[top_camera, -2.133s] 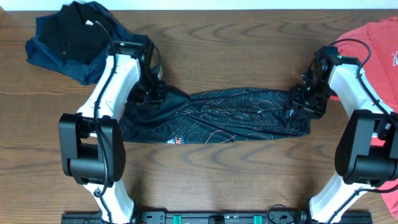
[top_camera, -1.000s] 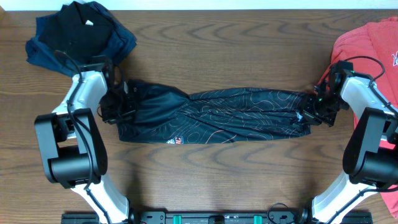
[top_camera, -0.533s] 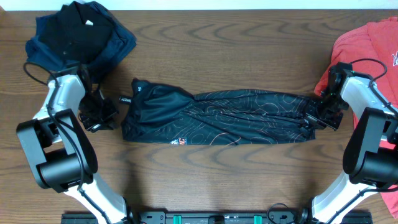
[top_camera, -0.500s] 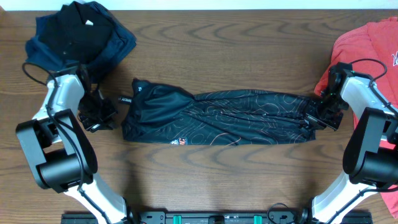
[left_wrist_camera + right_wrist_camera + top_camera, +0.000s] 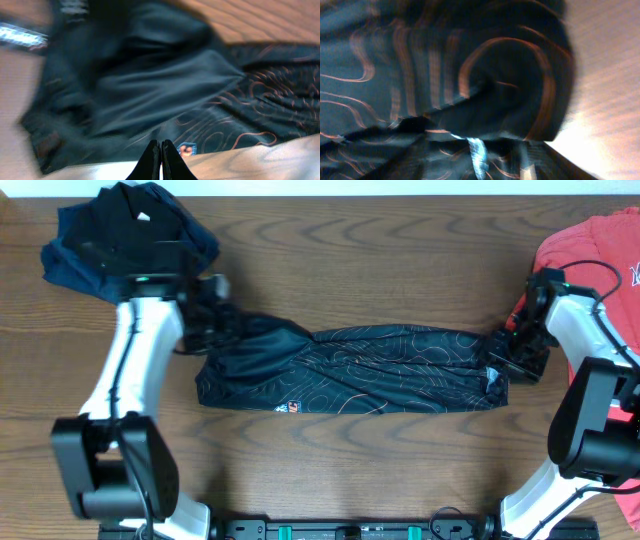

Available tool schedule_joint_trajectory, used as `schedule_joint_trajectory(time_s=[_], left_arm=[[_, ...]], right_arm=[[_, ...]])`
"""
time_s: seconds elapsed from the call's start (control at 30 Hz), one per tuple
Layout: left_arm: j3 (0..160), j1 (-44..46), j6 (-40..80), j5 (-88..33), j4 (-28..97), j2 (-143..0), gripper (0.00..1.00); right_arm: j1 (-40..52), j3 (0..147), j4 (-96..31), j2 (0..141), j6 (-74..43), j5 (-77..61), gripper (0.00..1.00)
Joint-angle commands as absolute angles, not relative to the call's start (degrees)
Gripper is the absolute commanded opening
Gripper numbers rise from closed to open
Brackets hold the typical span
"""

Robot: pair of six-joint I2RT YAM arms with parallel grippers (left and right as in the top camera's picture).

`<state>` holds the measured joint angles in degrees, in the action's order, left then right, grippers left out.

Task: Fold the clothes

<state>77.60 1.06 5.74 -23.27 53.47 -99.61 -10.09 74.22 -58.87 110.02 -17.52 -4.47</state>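
Overhead, sports jersey: bunched into a long band on the wooden table, stretched between the two claws.
Left gripper: clenched on nothing, above the band's broad end, logo patch just beside its tips.
Right gripper: at the band's opposite end; open, not grasping.

Navy-black garments heaped far left on wooden table, red T-shirt far right.

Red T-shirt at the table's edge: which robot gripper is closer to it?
Right. The right gripper is next to the coral-red T-shirt; the left gripper is across the table at the far end of the shiny black patterned jersey.
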Motion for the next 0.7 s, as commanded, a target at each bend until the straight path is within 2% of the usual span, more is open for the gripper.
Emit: schedule_joint_trajectory(time_s=[0.0, 0.1, 0.4, 0.67], left_arm=[[77.8, 4.27, 5.91, -23.64, 51.44, -103.88, 0.06], [77.8, 5.23, 7.79, -21.85, 49.12, -108.16, 0.06], [77.8, 3.4, 7.77, -17.06, 47.62, -116.42, 0.06], [77.8, -0.49, 10.07, -12.23, 48.69, -117.12, 0.06]], right_arm=[[-8.1, 75.05, -57.47, 108.66, -15.55, -5.56, 0.45], [-7.81, 75.02, -56.97, 108.66, -15.57, -5.56, 0.31], [-7.86, 74.94, -56.86, 108.75, -15.57, -4.93, 0.28], [-7.79, 71.55, -52.69, 108.77, -15.57, -4.95, 0.28]])
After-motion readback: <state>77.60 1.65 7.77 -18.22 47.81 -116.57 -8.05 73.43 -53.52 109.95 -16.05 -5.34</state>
